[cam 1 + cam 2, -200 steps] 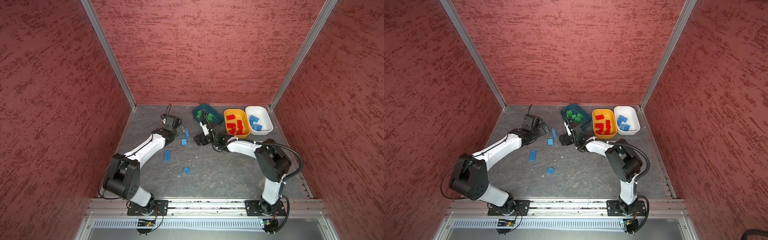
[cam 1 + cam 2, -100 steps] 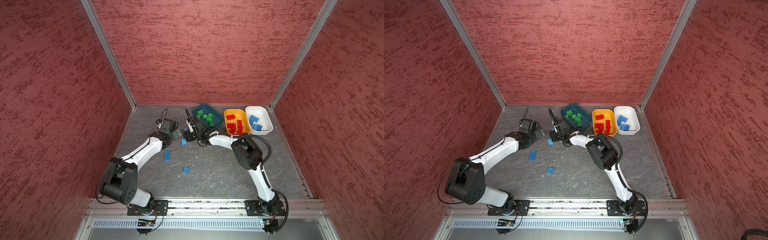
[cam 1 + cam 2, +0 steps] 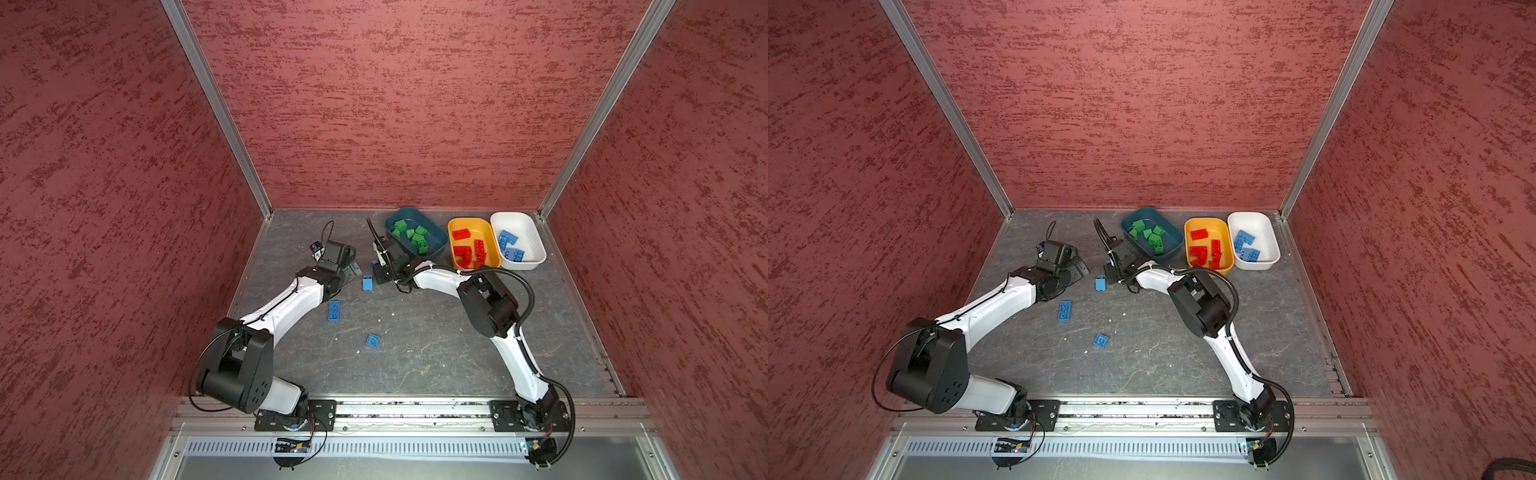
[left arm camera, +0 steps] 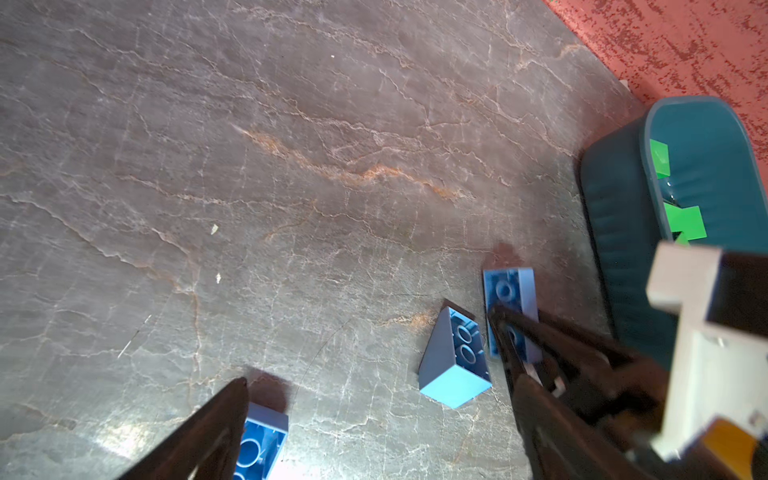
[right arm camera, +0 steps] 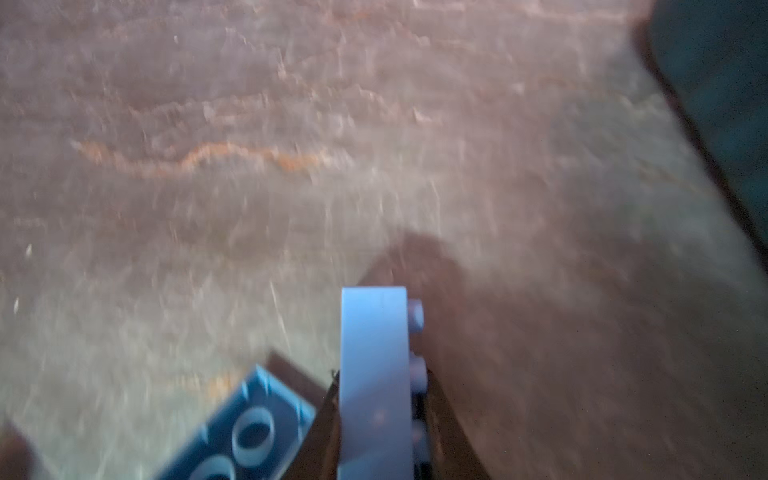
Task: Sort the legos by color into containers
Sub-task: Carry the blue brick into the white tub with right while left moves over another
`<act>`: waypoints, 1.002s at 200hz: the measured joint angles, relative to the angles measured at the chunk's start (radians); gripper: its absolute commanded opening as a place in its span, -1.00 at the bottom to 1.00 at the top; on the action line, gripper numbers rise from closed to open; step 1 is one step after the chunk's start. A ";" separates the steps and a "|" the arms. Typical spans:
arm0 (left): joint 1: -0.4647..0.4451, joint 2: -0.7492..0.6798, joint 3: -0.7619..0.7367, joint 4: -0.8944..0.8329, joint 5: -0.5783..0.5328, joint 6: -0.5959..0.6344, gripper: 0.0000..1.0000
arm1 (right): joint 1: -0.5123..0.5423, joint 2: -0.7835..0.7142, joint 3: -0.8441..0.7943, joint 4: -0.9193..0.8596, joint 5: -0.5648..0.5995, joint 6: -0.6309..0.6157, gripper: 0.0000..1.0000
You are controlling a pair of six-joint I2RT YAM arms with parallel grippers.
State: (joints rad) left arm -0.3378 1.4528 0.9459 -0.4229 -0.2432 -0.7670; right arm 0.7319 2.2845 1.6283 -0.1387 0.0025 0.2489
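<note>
The right gripper is pinching its jaws tight on a light blue brick that is standing on edge with its studs facing sideways. This wrist view is smearing badly, so the fingers are showing only as dark wedges beside the brick. In both top views the wrist is hiding most of the grip.

The left gripper is holding its jaws spread wide above the grey floor, gripping nothing. One of its fingers is covering part of a second blue brick, which the frame edge is also cutting off. The top views are showing that brick.

A tipped blue brick is lying between the two grippers, showing its hollow underside. An oblong blue brick and a small square blue brick are lying apart on open floor.

By the back wall, the dark teal tub is holding green bricks. The orange-yellow tub is holding red bricks, and the white tub is holding sorted blue bricks.
</note>
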 measured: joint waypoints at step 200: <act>-0.219 0.167 0.168 0.095 0.037 0.184 0.99 | -0.605 -0.866 -0.869 0.362 -0.068 0.115 -0.79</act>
State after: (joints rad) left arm -0.5571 1.6196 1.1137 -0.3283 -0.2066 -0.5827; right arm 0.1265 1.4189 0.7593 0.2237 -0.0658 0.3637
